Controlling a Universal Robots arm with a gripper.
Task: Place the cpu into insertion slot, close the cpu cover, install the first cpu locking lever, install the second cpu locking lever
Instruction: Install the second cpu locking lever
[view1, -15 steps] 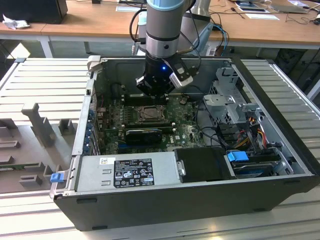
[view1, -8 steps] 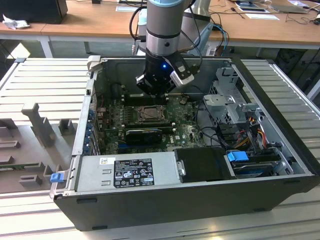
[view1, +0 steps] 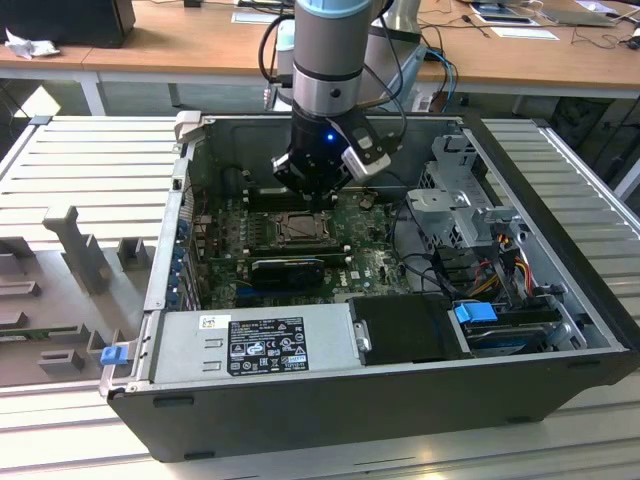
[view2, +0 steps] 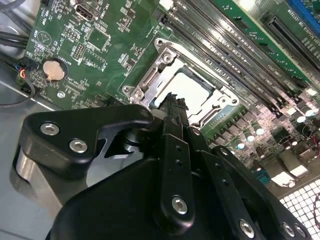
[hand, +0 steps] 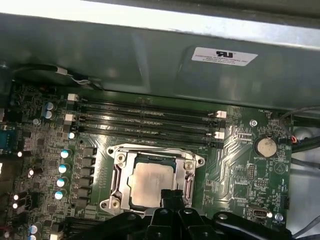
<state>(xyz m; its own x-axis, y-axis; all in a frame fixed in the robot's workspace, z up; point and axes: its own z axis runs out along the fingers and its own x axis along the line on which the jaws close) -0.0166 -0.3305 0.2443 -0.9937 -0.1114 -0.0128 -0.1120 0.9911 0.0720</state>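
The gripper (view1: 318, 207) hangs inside the open case (view1: 560, 215), just above the slot (view1: 297, 228) on the green board (view1: 372, 262). In both wrist views its black fingertips (view2: 172, 104) come together in a narrow point with no gap visible between them, and nothing is held between them. That point sits over the slot's near edge (hand: 172, 196); whether it touches the metal there, I cannot tell.

The cpu (hand: 148, 184) lies flat in the slot (hand: 152, 177), its pale silver top facing up and square to the rim. In the second wrist view the cpu (view2: 192, 95) shows just beyond the fingertips, ringed by the slot (view2: 150, 82). The cover (hand: 119, 175) lies down around the cpu as a dull-silver frame, and the chip shows through its window.

Beside the slot, on the side away from the gripper, run the long black memory slots (hand: 145, 122), and beyond them the case's grey wall (hand: 150, 55). A round coin cell (hand: 265, 146) sits on the board near the slot's corner.

In the exterior view a long black card (view1: 288, 270) lies on the board just in front of the slot, and the grey power supply (view1: 250, 343) fills the case's front edge. A drive cage (view1: 462, 205) with coloured cables (view1: 505, 262) stands well to the exterior view's right of the slot.
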